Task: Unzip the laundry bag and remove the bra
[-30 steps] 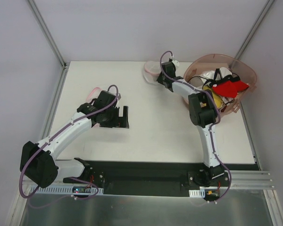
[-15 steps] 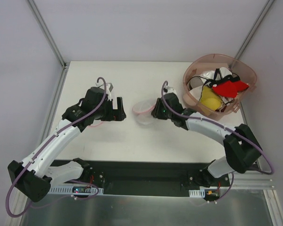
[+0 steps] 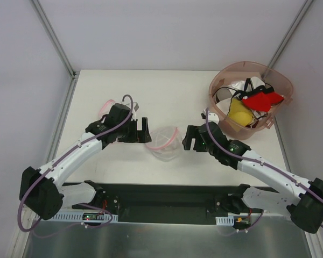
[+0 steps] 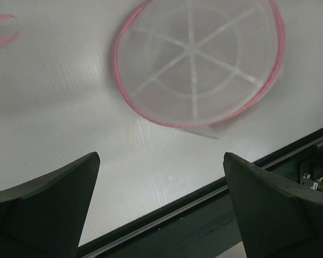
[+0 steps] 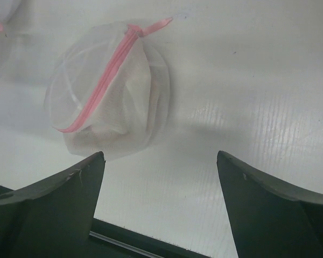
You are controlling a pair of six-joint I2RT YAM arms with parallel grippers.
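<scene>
Lying between left gripper and right gripper, both spread wide, empty: laundry bag.

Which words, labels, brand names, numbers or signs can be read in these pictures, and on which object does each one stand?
None can be read.
The small round white mesh laundry bag with the pink zipper shows no print, nor does the pinkish-brown translucent basket.
Any marks on the small circuit boards at the arm bases are too small to read.

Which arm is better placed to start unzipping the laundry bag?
Likely right. The zipper and its pull tab face the open right end effector; the left end effector faces the ribbed side of the laundry bag.
</scene>
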